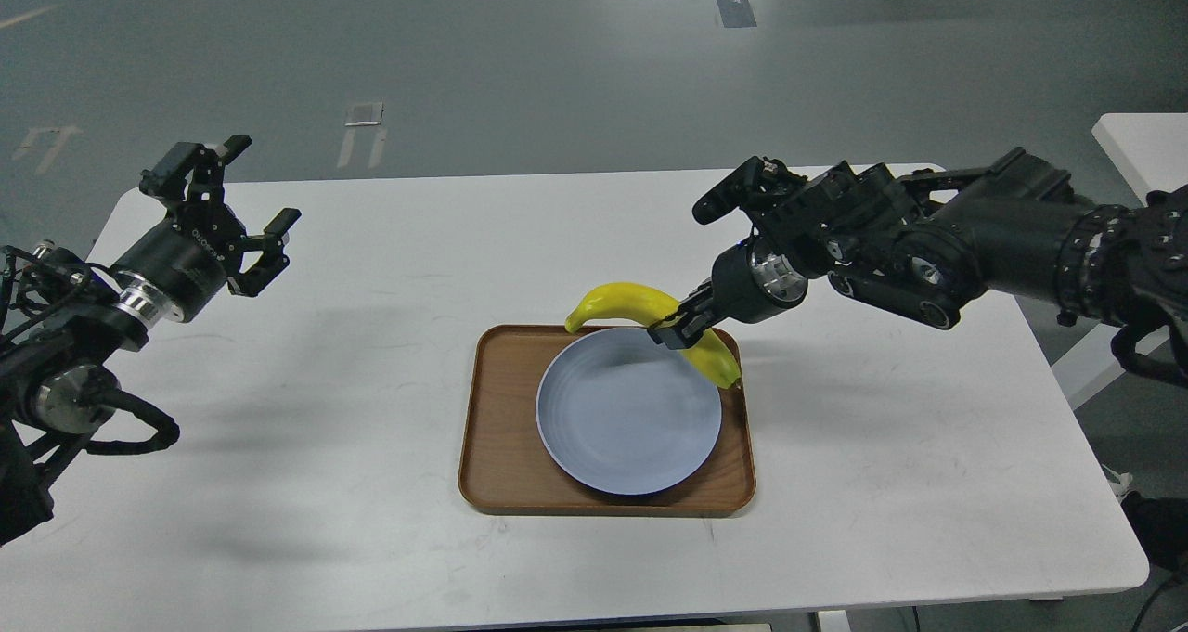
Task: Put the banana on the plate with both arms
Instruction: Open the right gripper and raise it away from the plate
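Observation:
The yellow banana (pixel 620 302) hangs in the air over the far right edge of the pale blue-grey plate (pixel 622 419), casting a shadow on it. My right gripper (pixel 675 329) is shut on the banana near its middle. The plate sits on a brown wooden tray (pixel 492 428) at the table's centre. My left gripper (pixel 243 203) is open and empty, raised above the table's far left, well apart from the plate.
The white table (pixel 371 270) spreads around the tray. A second white table's corner (pixel 1146 154) stands at the far right. The grey floor lies beyond the far edge.

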You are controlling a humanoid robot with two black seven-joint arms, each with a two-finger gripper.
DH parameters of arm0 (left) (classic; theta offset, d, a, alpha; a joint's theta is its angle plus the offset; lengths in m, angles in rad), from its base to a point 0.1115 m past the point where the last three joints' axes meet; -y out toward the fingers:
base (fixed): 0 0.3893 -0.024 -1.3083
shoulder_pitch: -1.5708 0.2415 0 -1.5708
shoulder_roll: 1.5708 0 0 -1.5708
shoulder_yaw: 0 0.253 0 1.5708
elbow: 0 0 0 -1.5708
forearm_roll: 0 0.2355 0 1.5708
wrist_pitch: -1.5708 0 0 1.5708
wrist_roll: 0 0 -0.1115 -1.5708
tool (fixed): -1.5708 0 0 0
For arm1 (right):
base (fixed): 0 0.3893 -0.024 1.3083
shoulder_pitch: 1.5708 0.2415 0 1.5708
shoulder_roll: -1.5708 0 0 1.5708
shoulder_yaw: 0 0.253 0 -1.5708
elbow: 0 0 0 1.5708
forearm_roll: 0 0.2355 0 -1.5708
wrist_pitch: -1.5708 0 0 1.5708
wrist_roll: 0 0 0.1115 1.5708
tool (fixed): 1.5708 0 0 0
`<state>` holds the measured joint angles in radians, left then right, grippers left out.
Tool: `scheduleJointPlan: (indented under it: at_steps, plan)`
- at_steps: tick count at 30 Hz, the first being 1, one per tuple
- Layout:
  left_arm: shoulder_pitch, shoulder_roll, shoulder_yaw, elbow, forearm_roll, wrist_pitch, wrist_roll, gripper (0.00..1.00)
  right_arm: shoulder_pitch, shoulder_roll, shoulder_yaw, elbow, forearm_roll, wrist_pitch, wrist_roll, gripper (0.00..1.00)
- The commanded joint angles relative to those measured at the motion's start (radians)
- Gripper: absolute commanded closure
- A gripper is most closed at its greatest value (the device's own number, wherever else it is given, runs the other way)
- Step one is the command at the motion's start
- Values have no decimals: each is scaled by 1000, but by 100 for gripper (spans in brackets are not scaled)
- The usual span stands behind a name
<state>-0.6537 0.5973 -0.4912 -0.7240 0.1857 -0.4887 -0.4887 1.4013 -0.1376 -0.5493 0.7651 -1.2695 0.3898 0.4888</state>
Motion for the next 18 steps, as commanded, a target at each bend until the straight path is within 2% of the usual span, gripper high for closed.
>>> scheduleJointPlan:
  at_steps: [1, 4, 6, 7, 8, 9, 11, 13, 14, 15, 18]
  plan:
    - [0, 6, -3, 0, 0, 0, 0, 2, -1, 47, -18, -4, 1, 23, 0, 94]
    - [-1, 9, -4, 0, 0, 0, 0, 2, -1, 79, -49, -12, 1, 23, 0, 90]
    - [-1, 10, -4, 0, 0, 0, 0, 2, -2, 84, -49, -16, 1, 23, 0, 83]
    - [-1, 12, -4, 0, 0, 0, 0, 2, -2, 87, -49, -18, 1, 23, 0, 78]
    - [-1, 15, -6, -2, 0, 0, 0, 2, -2, 93, -49, -24, 2, 23, 0, 63]
    - [-1, 15, -6, -2, 0, 0, 0, 2, -2, 95, -49, -26, 2, 23, 0, 56]
    - [-1, 15, -4, -2, 0, 0, 0, 2, -1, 95, -49, -29, 2, 23, 0, 31]
    - [-1, 15, -4, -2, 0, 0, 0, 2, -1, 95, -47, -30, 9, 23, 0, 20]
    - [-1, 15, -6, 0, 0, 0, 0, 2, -1, 93, -47, -30, 25, 23, 0, 8]
    - [-1, 15, -4, 0, 0, 0, 0, 2, -1, 93, -47, -30, 35, 23, 0, 4]
    - [-1, 16, -4, 0, 0, 0, 0, 2, 1, 84, -40, -35, 76, 21, 0, 2]
